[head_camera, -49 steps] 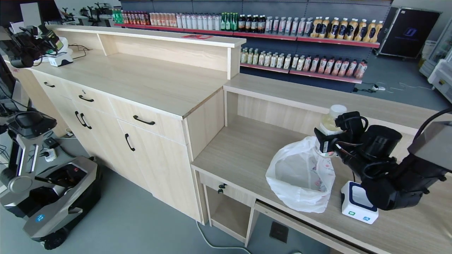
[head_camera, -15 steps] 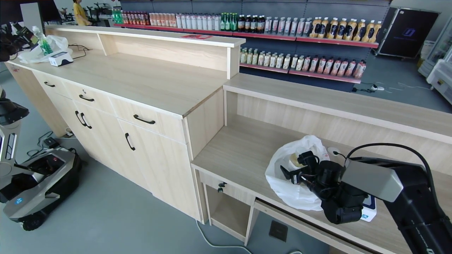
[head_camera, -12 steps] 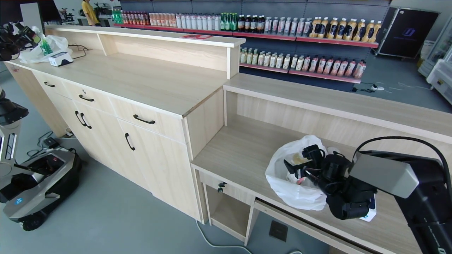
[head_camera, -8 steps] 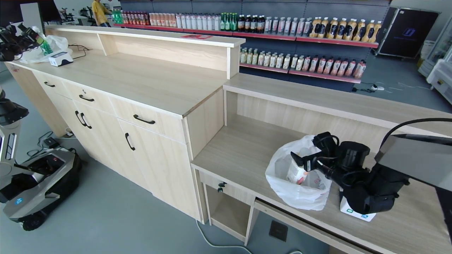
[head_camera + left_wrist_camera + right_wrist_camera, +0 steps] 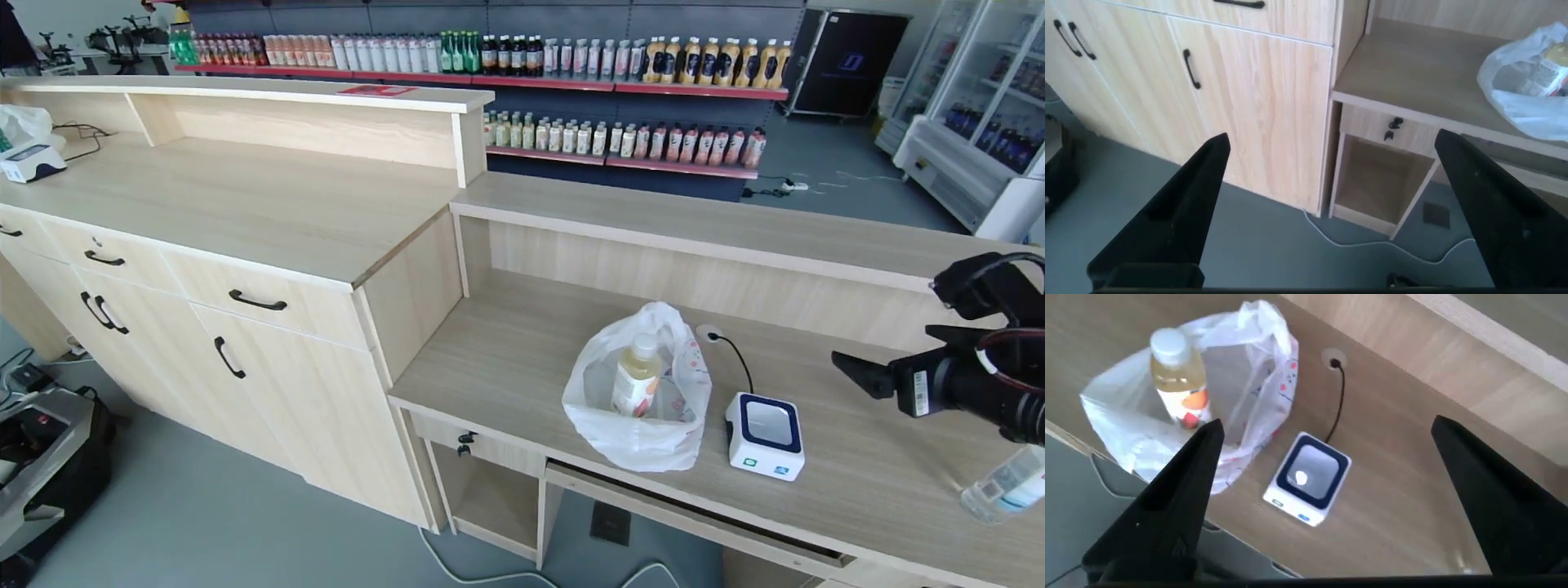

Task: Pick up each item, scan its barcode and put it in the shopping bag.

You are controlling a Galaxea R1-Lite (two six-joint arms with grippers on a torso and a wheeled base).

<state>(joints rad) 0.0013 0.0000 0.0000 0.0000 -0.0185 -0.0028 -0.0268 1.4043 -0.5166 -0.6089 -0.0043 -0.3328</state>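
A white plastic shopping bag (image 5: pixel 645 425) stands open on the low counter. Inside it a bottle of pale yellow drink (image 5: pixel 636 381) with a white cap stands upright. The barcode scanner (image 5: pixel 765 435), a white box with a dark blue top, sits right beside the bag. My right gripper (image 5: pixel 906 335) hangs open and holds nothing, above the counter well to the right of the scanner. From the right wrist view, the bag (image 5: pixel 1253 416), bottle (image 5: pixel 1176 376) and scanner (image 5: pixel 1308 480) lie below the open gripper (image 5: pixel 1331 498). My left gripper (image 5: pixel 1327 212) is open over the floor before the cabinets, with the bag (image 5: pixel 1519 90) far off.
A clear bottle with a blue label (image 5: pixel 1004 486) stands on the counter at the far right. The scanner's black cable (image 5: pixel 739 359) runs to a hole by the back wall. A raised shelf (image 5: pixel 694 216) borders the counter behind, a taller cabinet (image 5: pixel 245 204) to the left.
The head camera has shifted. My right gripper let go of the yellow drink bottle inside the bag, then drew back to the right. The bottle now stands in the bag.
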